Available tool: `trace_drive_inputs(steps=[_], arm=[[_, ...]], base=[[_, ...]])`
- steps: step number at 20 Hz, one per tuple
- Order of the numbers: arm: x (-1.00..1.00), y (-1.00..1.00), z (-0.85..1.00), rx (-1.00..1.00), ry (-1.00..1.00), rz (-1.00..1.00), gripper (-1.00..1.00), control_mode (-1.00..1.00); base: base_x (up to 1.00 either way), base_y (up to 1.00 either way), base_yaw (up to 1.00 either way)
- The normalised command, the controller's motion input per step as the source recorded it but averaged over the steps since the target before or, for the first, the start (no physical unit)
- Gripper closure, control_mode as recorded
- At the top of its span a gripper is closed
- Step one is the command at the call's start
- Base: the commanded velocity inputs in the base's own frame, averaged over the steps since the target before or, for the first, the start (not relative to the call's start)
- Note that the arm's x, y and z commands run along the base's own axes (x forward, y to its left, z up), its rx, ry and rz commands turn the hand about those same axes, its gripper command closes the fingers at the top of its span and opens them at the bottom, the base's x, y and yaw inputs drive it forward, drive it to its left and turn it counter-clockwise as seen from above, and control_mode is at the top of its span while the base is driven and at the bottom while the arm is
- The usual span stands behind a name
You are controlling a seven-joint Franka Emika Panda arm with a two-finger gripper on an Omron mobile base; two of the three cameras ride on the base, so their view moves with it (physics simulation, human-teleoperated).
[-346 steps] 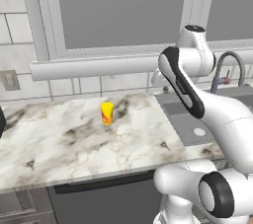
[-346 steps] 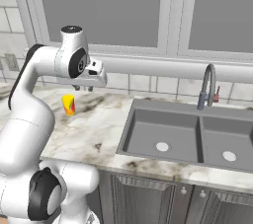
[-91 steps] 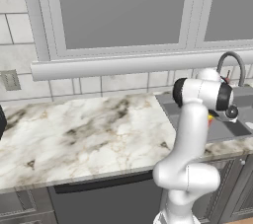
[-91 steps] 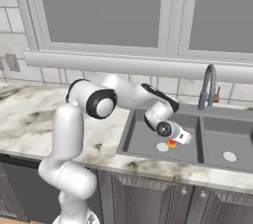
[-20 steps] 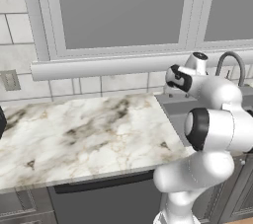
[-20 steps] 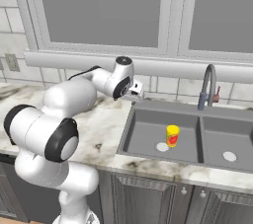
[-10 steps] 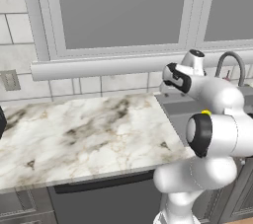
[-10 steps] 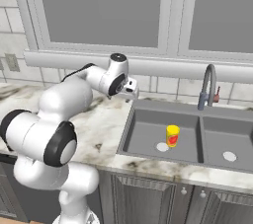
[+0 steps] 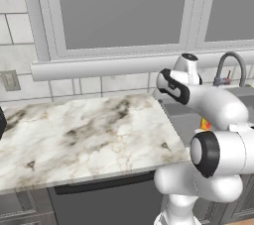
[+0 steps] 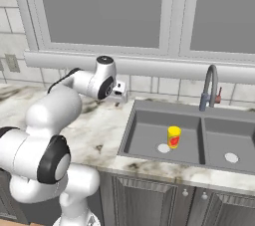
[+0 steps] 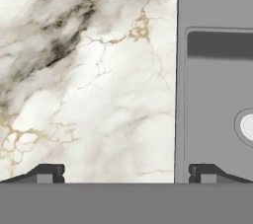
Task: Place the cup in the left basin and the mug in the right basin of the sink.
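The yellow cup (image 10: 174,137) stands upright in the left basin (image 10: 149,135) of the dark grey sink (image 10: 130,120), just beside the white drain (image 10: 163,148). A sliver of the cup (image 9: 204,124) peeks out past my arm in the left base view. The right basin (image 10: 224,143) holds nothing but its drain. The mug is out of view. My gripper (image 10: 119,90) hovers near the back wall over the marble counter, left of the sink's rim. In the hand view the gripper (image 11: 126,173) is open, fingertips (image 11: 47,172) wide apart with nothing between them.
A thin arched faucet (image 10: 209,88) rises behind the sink's divider. The marble counter (image 9: 84,135) stretches to the left. A dark shape (image 9: 1,122) is cut off by the left edge; I cannot tell what it is. A window ledge (image 10: 149,65) runs just above the gripper.
The hand has drifted left, from the sink's back left corner to over the counter. The cup has stayed put in the left basin. The jaws stay wide.
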Motion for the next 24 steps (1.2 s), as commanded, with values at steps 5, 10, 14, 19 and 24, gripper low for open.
trace_drive_inputs(steps=[5, 10, 14, 19, 24], arm=[[-0.14, 0.07, -0.22, -0.05, 0.00, 0.06, -1.00, -1.00], [0.00, 0.00, -0.29, -0.05, 0.00, 0.03, -1.00, -1.00], [0.00, 0.00, -0.18, -0.04, 0.00, 0.04, -1.00, -1.00], [0.00, 0.00, -0.05, -0.01, 0.00, 0.06, -1.00, -1.00], [0.00, 0.00, -0.04, 0.00, 0.00, 0.03, -1.00, 1.00]], base=[[0.00, 0.00, 0.00], [0.00, 0.00, 0.00], [0.00, 0.00, 0.00], [0.00, 0.00, 0.00], [-0.04, 0.00, 0.03]])
